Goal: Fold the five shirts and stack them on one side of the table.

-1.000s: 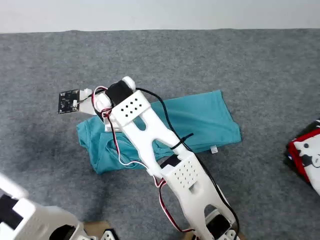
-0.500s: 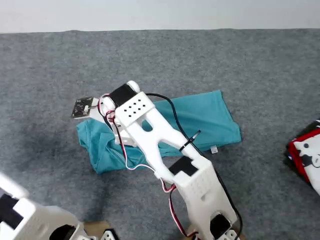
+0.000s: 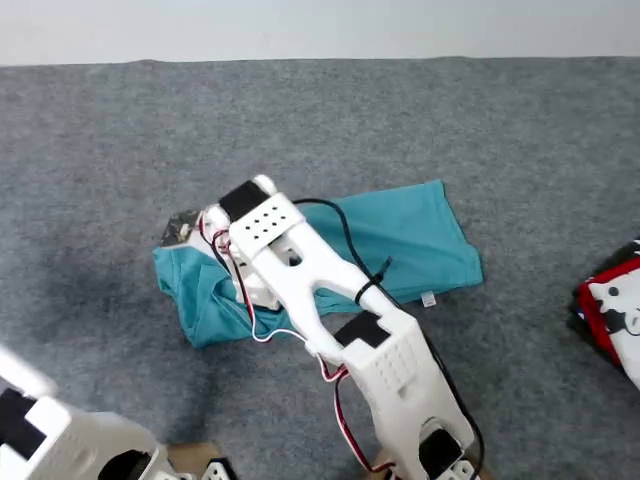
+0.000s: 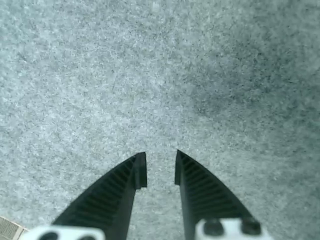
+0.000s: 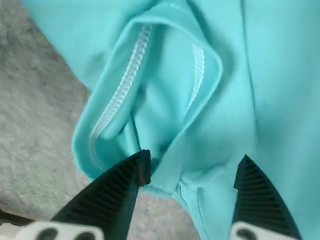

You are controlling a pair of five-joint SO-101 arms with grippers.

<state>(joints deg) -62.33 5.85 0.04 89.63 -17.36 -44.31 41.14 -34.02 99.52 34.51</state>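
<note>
Teal shirt (image 3: 400, 240) lies mid-table on the grey table (image 3: 500, 130), spread left to right, its left end bunched and rumpled. A red and white shirt (image 3: 612, 318) sits at the far right edge, well apart.

Right claw (image 5: 194, 170): spread wide, empty, poised over the bunched left end, straddling the stitched sleeve hem (image 5: 125, 85) where the cloth loops up in a fold. Left claw (image 4: 160, 167): narrow gap, nothing between its tips, over bare grey surface at the near left.

Risks, as I judge them:
- The hem loop stands in several layers. Closing here may catch one layer alone, or too many, and the lift would then twist the shirt rather than open it.
- One tip sits at the cloth's edge, so a shallow bite could slip off.
- The rough table surface may hold the fabric, so a pull could drag and bunch it further.
</note>
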